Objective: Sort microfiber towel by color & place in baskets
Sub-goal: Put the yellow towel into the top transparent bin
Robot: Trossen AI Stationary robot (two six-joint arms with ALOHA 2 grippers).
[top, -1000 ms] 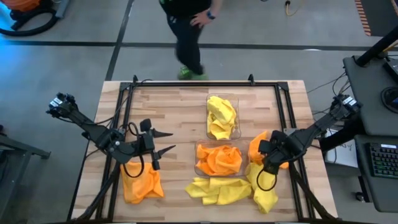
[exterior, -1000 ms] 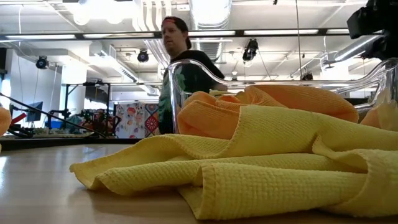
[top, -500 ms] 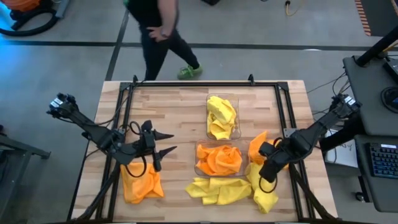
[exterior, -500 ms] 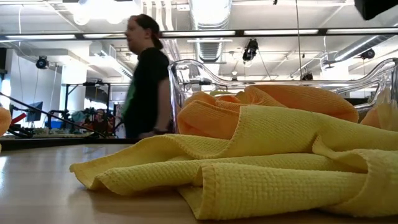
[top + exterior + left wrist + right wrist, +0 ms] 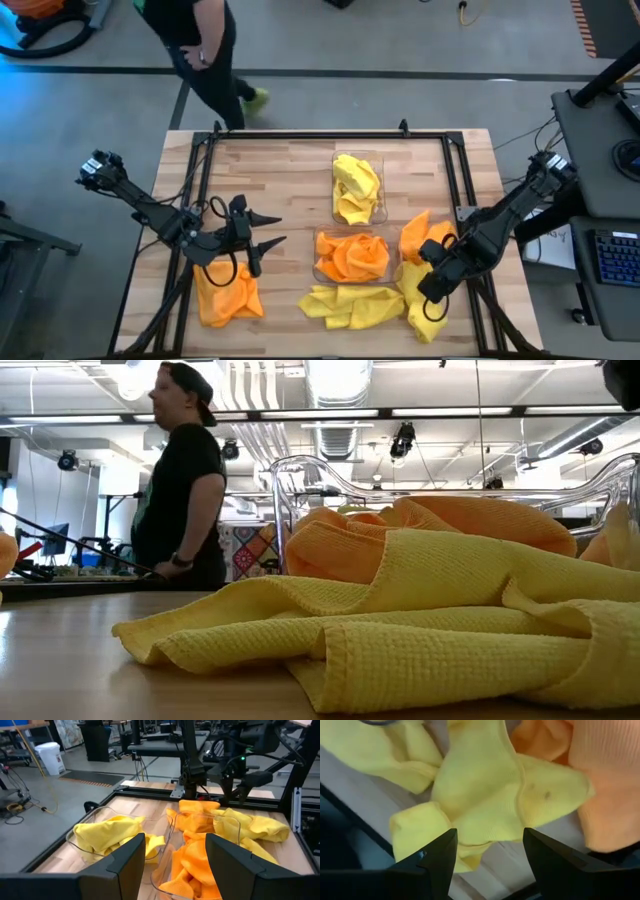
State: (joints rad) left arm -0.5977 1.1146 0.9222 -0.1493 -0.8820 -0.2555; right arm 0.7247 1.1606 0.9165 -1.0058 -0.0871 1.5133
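Wooden planks of the table (image 5: pixel 280 170) carry two clear baskets: one (image 5: pixel 358 188) holds yellow towels, the nearer (image 5: pixel 351 257) orange ones. Loose yellow towels (image 5: pixel 350 305) lie in front (an orange towel (image 5: pixel 226 295) sits apart). Right gripper (image 5: pixel 432 290) hovers, fingers spread and empty, over a yellow towel (image 5: pixel 485 790); left gripper (image 5: pixel 266 230) waits, parted wide.

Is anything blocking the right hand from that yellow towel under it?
Nothing visible. The right hand hangs open directly over the yellow towel, with only air between. An orange towel lies beside it, not across it.
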